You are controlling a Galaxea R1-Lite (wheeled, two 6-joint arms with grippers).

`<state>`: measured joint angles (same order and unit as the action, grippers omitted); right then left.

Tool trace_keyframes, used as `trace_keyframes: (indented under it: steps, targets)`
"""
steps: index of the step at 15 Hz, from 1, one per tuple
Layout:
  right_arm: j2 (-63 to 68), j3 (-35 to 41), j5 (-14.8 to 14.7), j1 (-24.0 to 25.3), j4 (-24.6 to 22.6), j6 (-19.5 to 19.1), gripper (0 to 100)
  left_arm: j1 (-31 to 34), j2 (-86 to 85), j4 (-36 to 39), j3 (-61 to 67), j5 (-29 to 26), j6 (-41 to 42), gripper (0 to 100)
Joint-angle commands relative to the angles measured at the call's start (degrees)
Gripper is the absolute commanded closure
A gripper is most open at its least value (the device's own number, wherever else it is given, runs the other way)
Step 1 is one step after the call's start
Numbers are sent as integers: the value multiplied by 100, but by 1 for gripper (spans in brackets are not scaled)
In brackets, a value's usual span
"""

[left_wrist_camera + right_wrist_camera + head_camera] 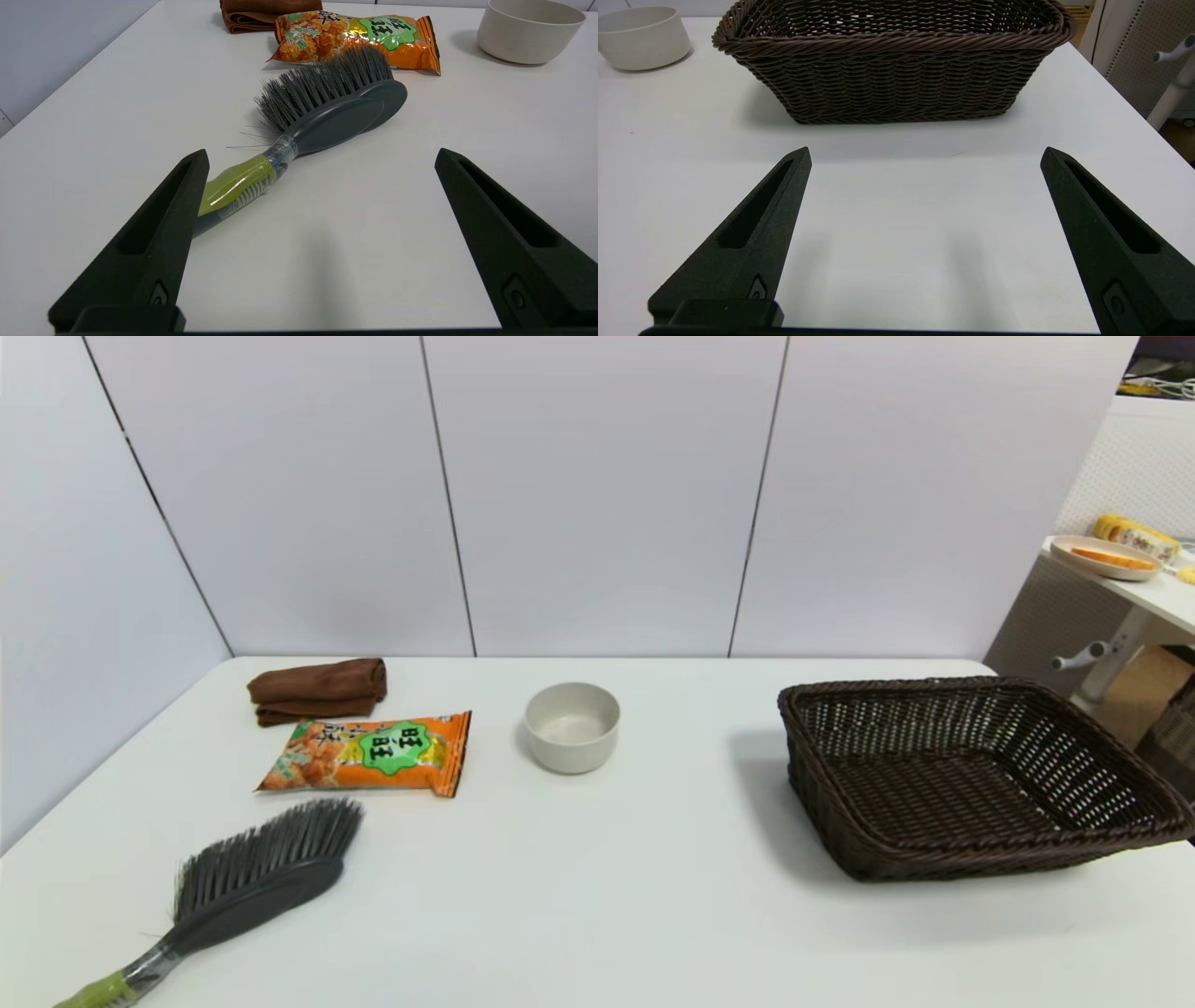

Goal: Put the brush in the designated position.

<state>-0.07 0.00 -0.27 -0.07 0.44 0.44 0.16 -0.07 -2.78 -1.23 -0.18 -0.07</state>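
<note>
Nothing has been picked up yet. The brush (245, 887) lies on its side on the table (597, 896), just in front of the snack bag (373, 754), bristles toward the bag and green handle pointing at the robot. The bare stretch of tabletop (579, 868) in front of the bowl (571, 726) looks a likely place for it, though nothing marks it. So the grasp, the carry and the set-down are all left to do.

The head view shows neither arm. Only the wrist views do: the left gripper (322, 156) is spread wide and empty, low over the table, one finger just beside the brush handle. The right gripper (924, 154) is equally wide and empty, facing the basket (896, 70) and seemingly idle.
</note>
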Motion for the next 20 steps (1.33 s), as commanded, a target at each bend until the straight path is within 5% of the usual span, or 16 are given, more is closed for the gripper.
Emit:
trace_keyframes:
  steps: [1,9,14,20]
  targets:
    - [7,9,0,7,0,0,0,2,7,-3,0,1,-1,0]
    - [7,9,0,-1,0,0,0,2,227,-47,-114,9,69,0]
    - [7,9,0,-1,0,0,0,90,3224,-241,-1652,1,1510,0]
    - [7,9,0,-1,0,0,0,116,5624,-1383,-3190,-131,2793,0]
